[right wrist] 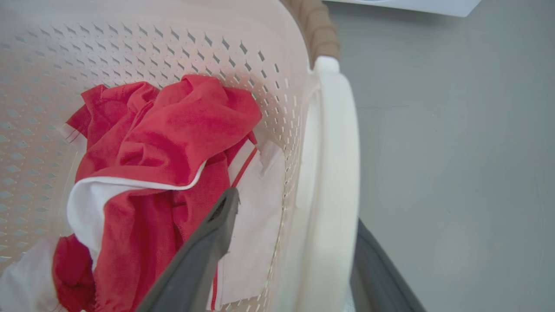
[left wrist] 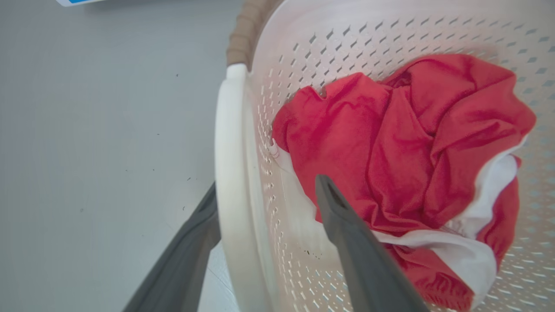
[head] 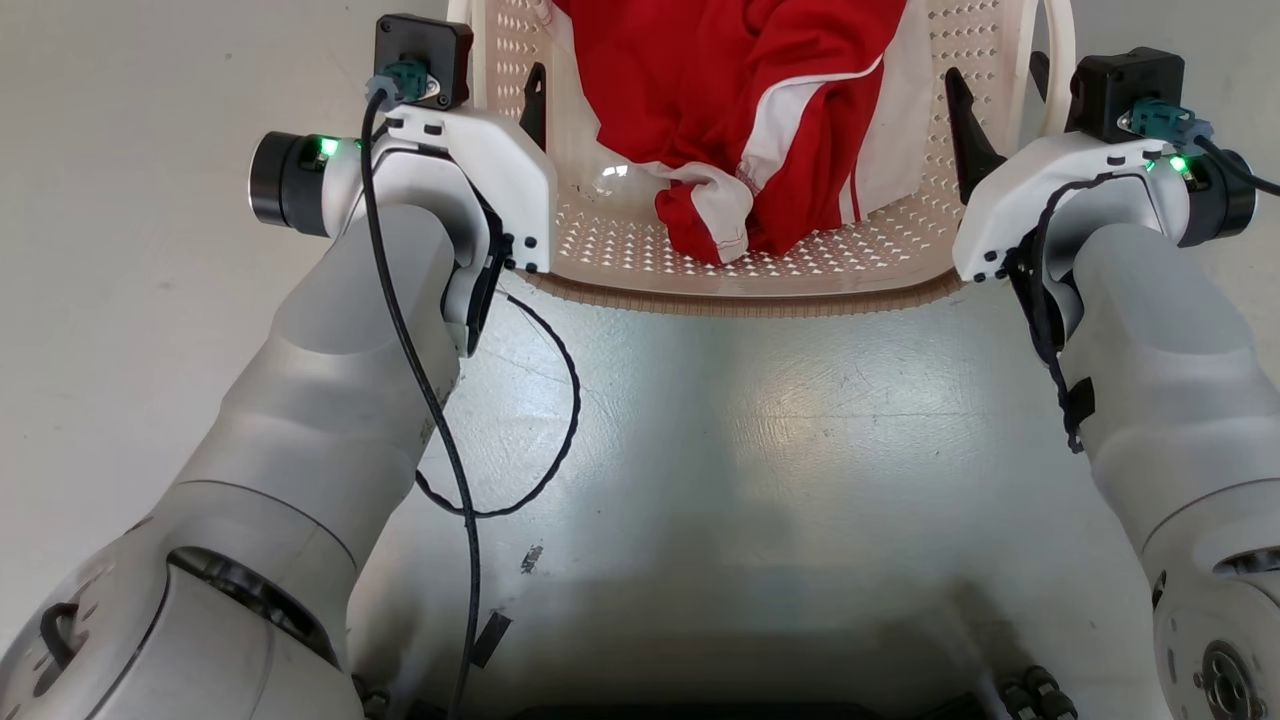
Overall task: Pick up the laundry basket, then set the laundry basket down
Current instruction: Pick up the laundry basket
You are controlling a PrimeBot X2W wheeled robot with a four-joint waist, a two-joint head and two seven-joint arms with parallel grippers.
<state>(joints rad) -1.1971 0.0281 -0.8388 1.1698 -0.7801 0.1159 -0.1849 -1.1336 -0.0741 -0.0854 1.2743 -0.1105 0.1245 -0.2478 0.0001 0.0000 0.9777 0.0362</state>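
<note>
The laundry basket (head: 750, 298), cream perforated plastic with a brown woven-look rim, lies at the top of the head view with a red and white garment (head: 740, 100) inside. My left gripper (head: 490, 90) is open astride the basket's left loop handle (left wrist: 230, 173), one finger (left wrist: 347, 225) inside the wall and one finger (left wrist: 190, 251) outside. My right gripper (head: 1005, 95) is open astride the right loop handle (right wrist: 334, 173) in the same way, its inner finger (right wrist: 208, 242) over the garment (right wrist: 173, 134). The fingers stand apart from the handles on both sides.
Grey floor (head: 760, 430) stretches between the basket and my base. A loose black cable (head: 565, 400) hangs off my left forearm. A white appliance edge (right wrist: 412, 4) lies beyond the basket, and a blue and white object (left wrist: 78, 1) sits on the floor at far left.
</note>
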